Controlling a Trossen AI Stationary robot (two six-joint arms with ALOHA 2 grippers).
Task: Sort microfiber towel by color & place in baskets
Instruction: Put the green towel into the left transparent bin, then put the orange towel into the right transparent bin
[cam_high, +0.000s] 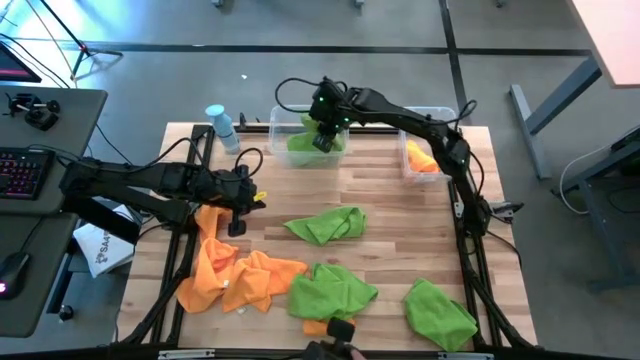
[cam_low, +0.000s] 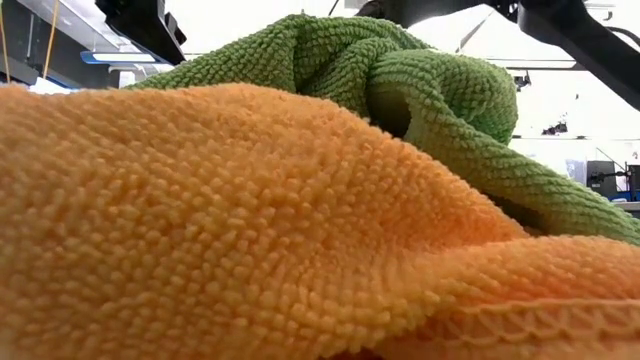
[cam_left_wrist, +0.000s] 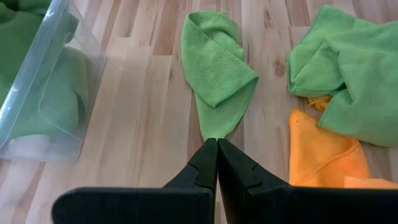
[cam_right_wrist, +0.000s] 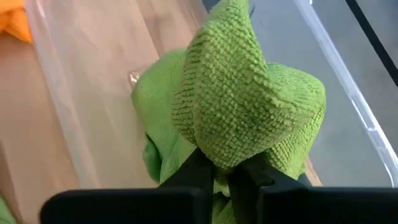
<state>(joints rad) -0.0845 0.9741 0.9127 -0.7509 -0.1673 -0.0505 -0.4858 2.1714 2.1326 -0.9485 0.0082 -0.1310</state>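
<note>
Two baskets (cam_high: 282, 124), three green towels (cam_high: 325, 225) on the table (another held).

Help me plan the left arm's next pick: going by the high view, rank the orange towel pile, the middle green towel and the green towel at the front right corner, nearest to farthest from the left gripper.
From the left gripper, shut above the table's left side:
1. Orange towel pile, just beneath and in front.
2. Middle green towel, toward the centre.
3. Corner green towel, front right.

Nubbly, looped microfiber cloth on the green towel (cam_right_wrist: 249, 106) and orange towel (cam_low: 230, 230), matt and rough. Clear, glossy, smooth plastic on the basket (cam_left_wrist: 53, 74) at upper left of the left wrist view. Pale wood planks, smooth with a satin sheen, on the table (cam_left_wrist: 143, 124); matt black plastic on the left gripper (cam_left_wrist: 217, 163).
</note>
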